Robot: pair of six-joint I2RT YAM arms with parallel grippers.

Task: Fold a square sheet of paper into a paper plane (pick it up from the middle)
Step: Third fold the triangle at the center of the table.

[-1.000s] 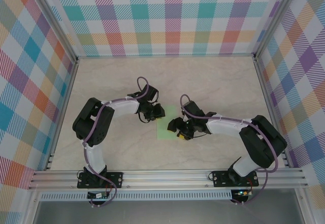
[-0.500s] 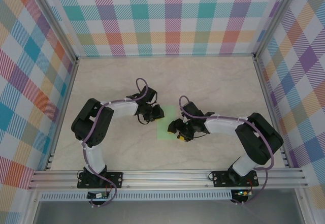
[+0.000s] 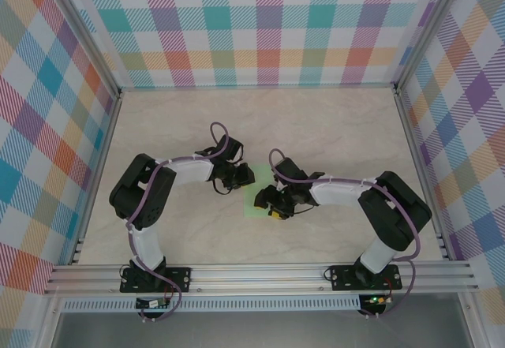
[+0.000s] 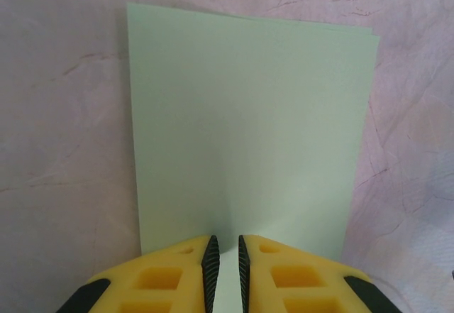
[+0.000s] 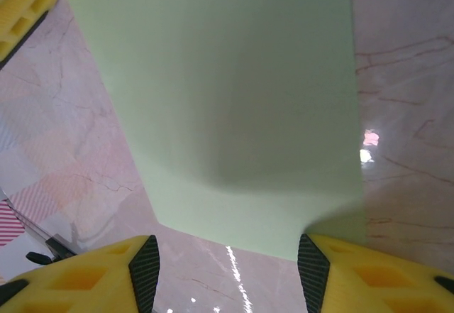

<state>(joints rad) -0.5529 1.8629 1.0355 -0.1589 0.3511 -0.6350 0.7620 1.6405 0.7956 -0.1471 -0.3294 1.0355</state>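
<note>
The square sheet of paper [image 3: 252, 205] is pale mint green and lies on the marble table between the two arms. In the left wrist view the sheet [image 4: 248, 128] shows as a flat upright rectangle with a doubled far edge. My left gripper [image 3: 242, 176] [image 4: 224, 256] is shut to a thin slit, tips at the sheet's near edge. Whether paper is pinched in that slit I cannot tell. My right gripper [image 3: 263, 201] [image 5: 229, 256] is open, its fingers straddling the opposite edge of the sheet [image 5: 227, 93]. Its right fingertip [image 5: 312, 260] meets a corner of the sheet.
The marble tabletop [image 3: 316, 127] is walled by plaid panels at the back and sides. An aluminium rail [image 3: 260, 273] runs along the near edge by both arm bases. One yellow finger [image 5: 25, 1] of the left gripper sits at the sheet's far left corner.
My right arm has reached left, further over the sheet, and its jaws have narrowed slightly. The left gripper has held its place on the paper.
</note>
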